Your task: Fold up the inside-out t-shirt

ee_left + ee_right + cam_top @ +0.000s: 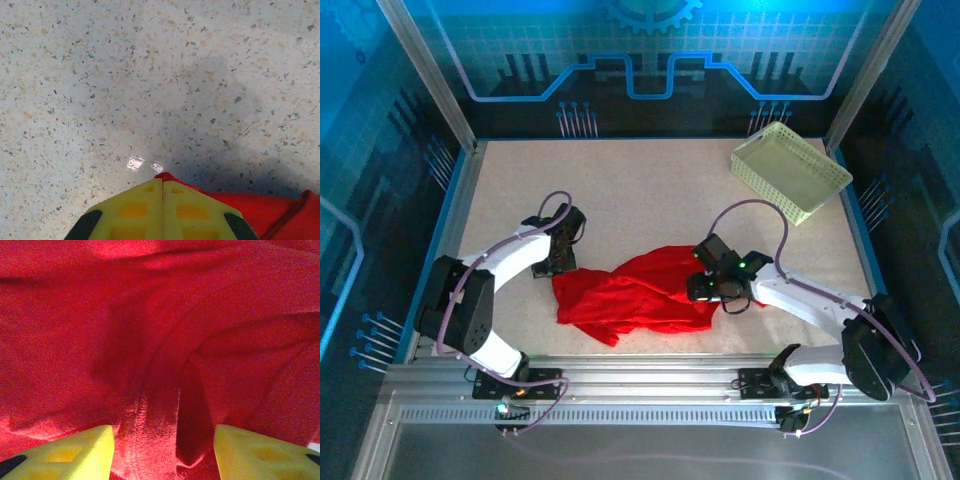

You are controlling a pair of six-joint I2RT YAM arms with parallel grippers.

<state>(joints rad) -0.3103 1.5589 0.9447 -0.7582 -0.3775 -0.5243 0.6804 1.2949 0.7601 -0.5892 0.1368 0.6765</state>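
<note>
Top view: even, moderate light is falling on the pale table (650, 190), with faint shadows and a blue glow around it. Left wrist: two small glare spots are shining at 6 o'clock, and a soft grey shadow is spreading toward 4 o'clock. Right wrist: the t-shirt (150, 315) is looking grainy and soft, brightest at 12 o'clock, with folds darkening toward 6.

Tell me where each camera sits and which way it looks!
Top external: above and behind the arms, looking down at the table, red t-shirt and basket; both arms show, left tool, right tool.
Left wrist: on the left arm, looking steeply down at the table; its shut yellow fingers pinch the t-shirt's edge.
Right wrist: on the right arm, looking close at t-shirt cloth; its open yellow fingers show.
Shared: all three see the t-shirt.
</note>
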